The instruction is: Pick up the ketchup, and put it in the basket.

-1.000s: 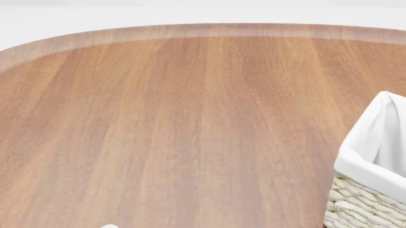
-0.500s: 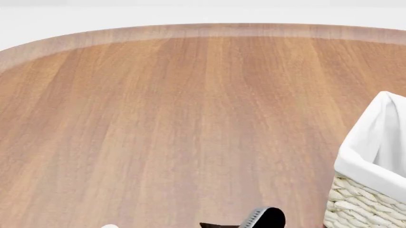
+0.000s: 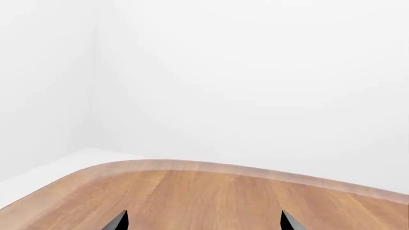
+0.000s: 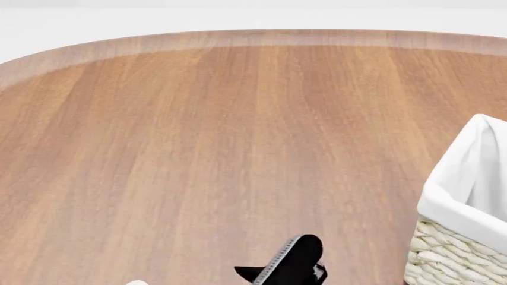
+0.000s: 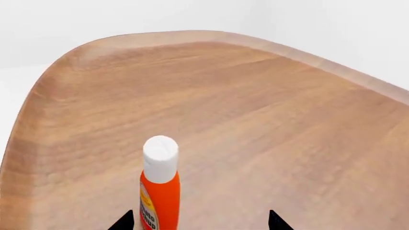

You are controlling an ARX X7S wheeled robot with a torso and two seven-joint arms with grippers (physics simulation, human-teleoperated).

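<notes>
From the head view, a broad wooden table (image 4: 237, 148) fills nearly the whole frame, its rounded far edge running across the top. At the right edge sits the basket (image 4: 463, 237), only its near corner visible, pale woven wicker below and a white cloth liner folded over the rim. At the bottom centre a black piece of the right arm (image 4: 289, 264) pokes into the frame, just left of the basket and apart from it. In the right wrist view the ketchup (image 5: 159, 184) stands upright on the wood at lower centre, white cap on top, orange-red body, a strip of label showing. The right gripper (image 5: 199, 221) has its two dark tips spread wide at the bottom edge, the bottle standing nearer one tip, touching neither. In the left wrist view the left gripper (image 3: 203, 221) also shows two tips wide apart, holding nothing, over bare wood with white walls beyond.
</notes>
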